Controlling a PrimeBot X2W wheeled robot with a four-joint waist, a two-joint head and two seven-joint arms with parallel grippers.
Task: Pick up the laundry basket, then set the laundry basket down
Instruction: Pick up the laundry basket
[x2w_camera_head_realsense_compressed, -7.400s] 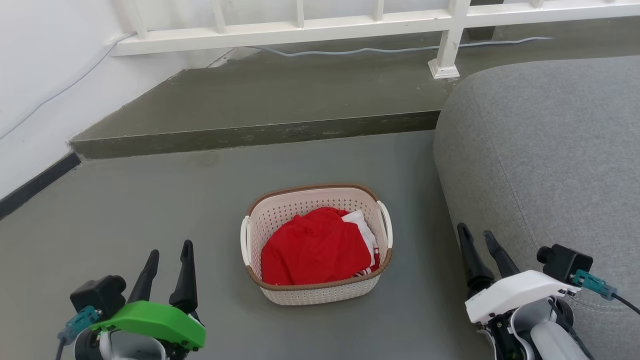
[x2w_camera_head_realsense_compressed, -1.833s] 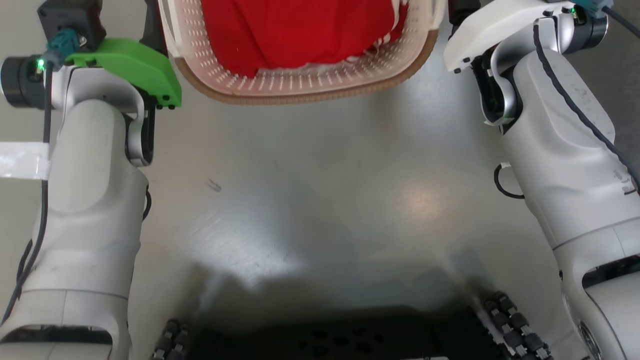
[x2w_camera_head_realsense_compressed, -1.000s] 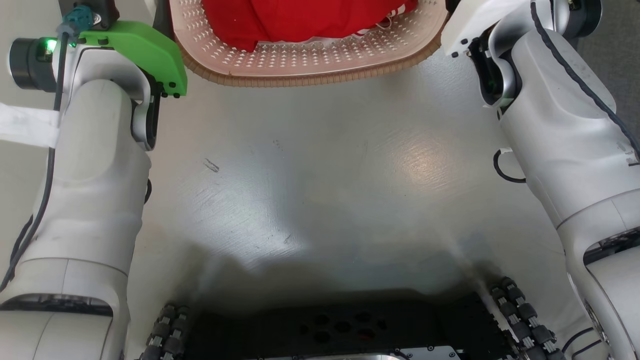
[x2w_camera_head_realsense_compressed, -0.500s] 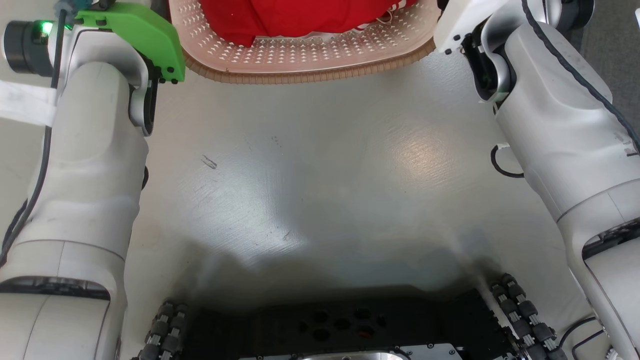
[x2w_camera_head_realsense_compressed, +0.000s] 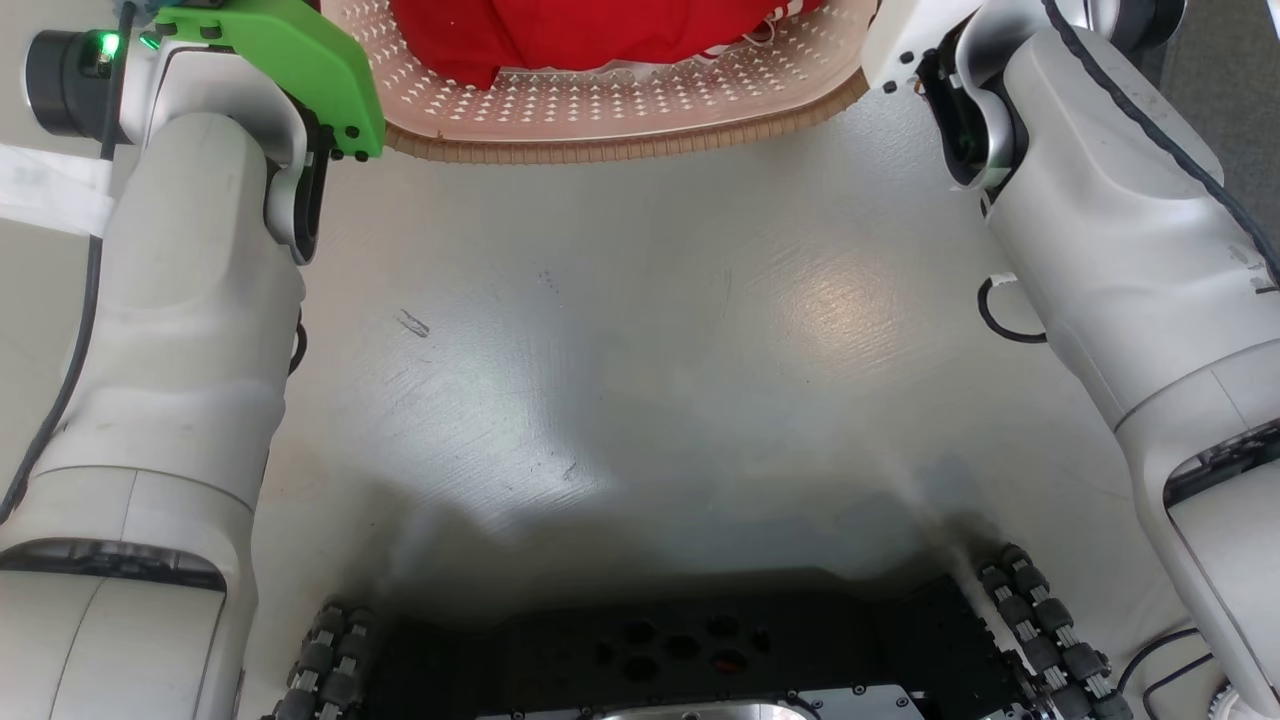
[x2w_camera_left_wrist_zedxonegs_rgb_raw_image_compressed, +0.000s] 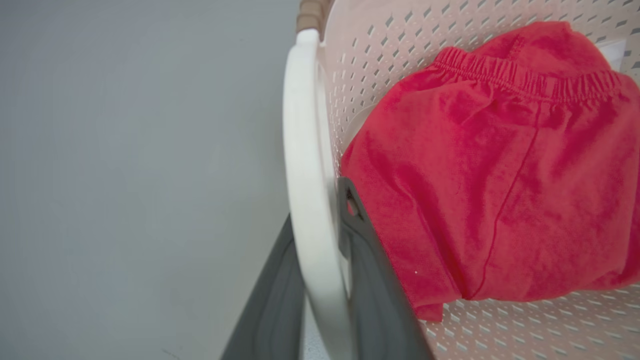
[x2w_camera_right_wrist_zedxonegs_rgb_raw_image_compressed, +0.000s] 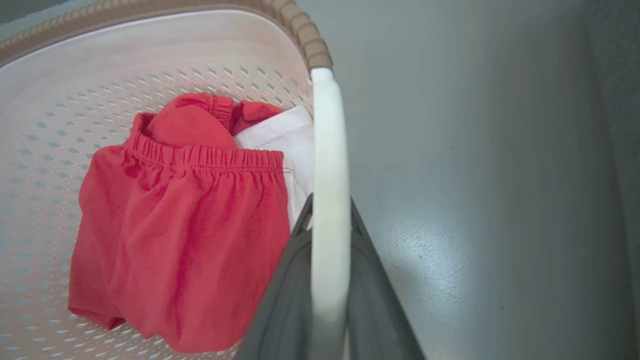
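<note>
- The pale grey floor (x2w_camera_head_realsense_compressed: 640, 350) lies bare and glossy between the two forearms, with a small dark scuff (x2w_camera_head_realsense_compressed: 412, 323) on it.
- The robot's dark base (x2w_camera_head_realsense_compressed: 680, 650) with its roller wheels sits at the bottom of the head view; a strip of white tape (x2w_camera_head_realsense_compressed: 50, 190) hangs from the cable by the left forearm (x2w_camera_head_realsense_compressed: 180, 350).
- A thin black cable loop (x2w_camera_head_realsense_compressed: 1000, 320) hangs beside the right forearm (x2w_camera_head_realsense_compressed: 1120, 250).
- The laundry basket (x2w_camera_head_realsense_compressed: 620, 100) is at the top of the head view, between the two wrists, its brown rim (x2w_camera_head_realsense_compressed: 620, 150) nearest the robot. Whether it rests on the floor cannot be told.
- Inside it lie a red garment (x2w_camera_left_wrist_zedxonegs_rgb_raw_image_compressed: 500, 175) and a white cloth (x2w_camera_right_wrist_zedxonegs_rgb_raw_image_compressed: 280, 137).
- Left jaws: clenched on the basket's white side handle (x2w_camera_left_wrist_zedxonegs_rgb_raw_image_compressed: 305, 175), one dark finger (x2w_camera_left_wrist_zedxonegs_rgb_raw_image_compressed: 370, 290) inside against the red garment, the other outside.
- Right jaws: clenched on the opposite handle (x2w_camera_right_wrist_zedxonegs_rgb_raw_image_compressed: 327, 200), which runs up between the two fingers (x2w_camera_right_wrist_zedxonegs_rgb_raw_image_compressed: 285, 300).
</note>
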